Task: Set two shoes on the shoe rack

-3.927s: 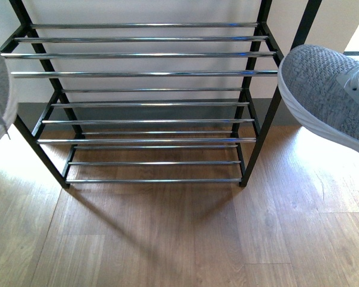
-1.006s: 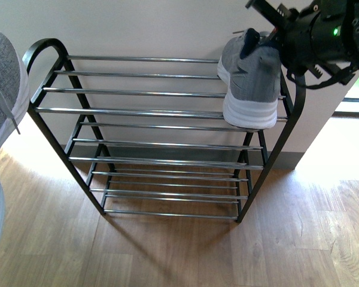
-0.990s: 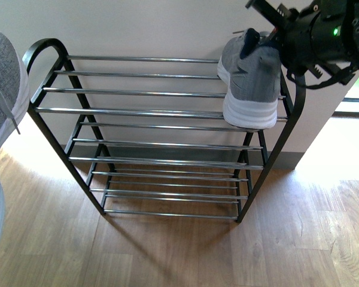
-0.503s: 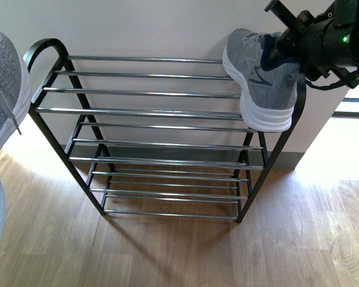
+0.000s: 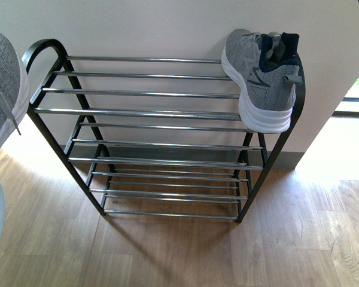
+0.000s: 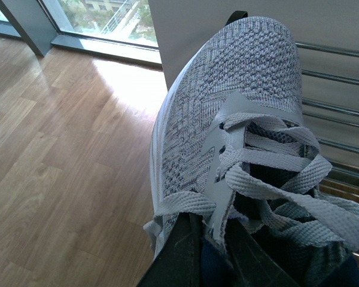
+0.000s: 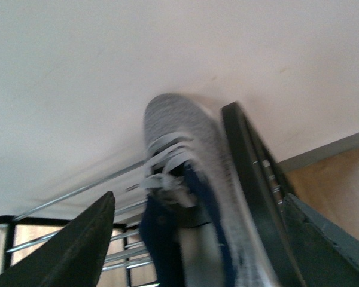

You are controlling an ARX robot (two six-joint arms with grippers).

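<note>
One grey knit shoe [image 5: 261, 81] with a white sole stands on its sole on the top tier of the shoe rack [image 5: 143, 111], at its right end against the black frame. It shows blurred in the right wrist view as the shoe [image 7: 185, 209], with my right gripper [image 7: 197, 251] open above it and its fingers wide apart, touching nothing. The other shoe [image 5: 1, 119] hangs at the left edge of the front view, left of the rack. My left gripper [image 6: 210, 254] is shut on this shoe [image 6: 227, 119] at the collar, behind the laces.
The rack stands against a pale wall [image 5: 155, 27] on a wooden floor [image 5: 179, 251]. A window [image 6: 102, 18] with a dark frame lies beyond the held shoe in the left wrist view. The rack's lower tiers [image 5: 167, 161] carry nothing.
My right gripper has let go of the shoe on the top tier and drawn up out of the front view. That shoe still stands on its sole. The left shoe hangs as before.
</note>
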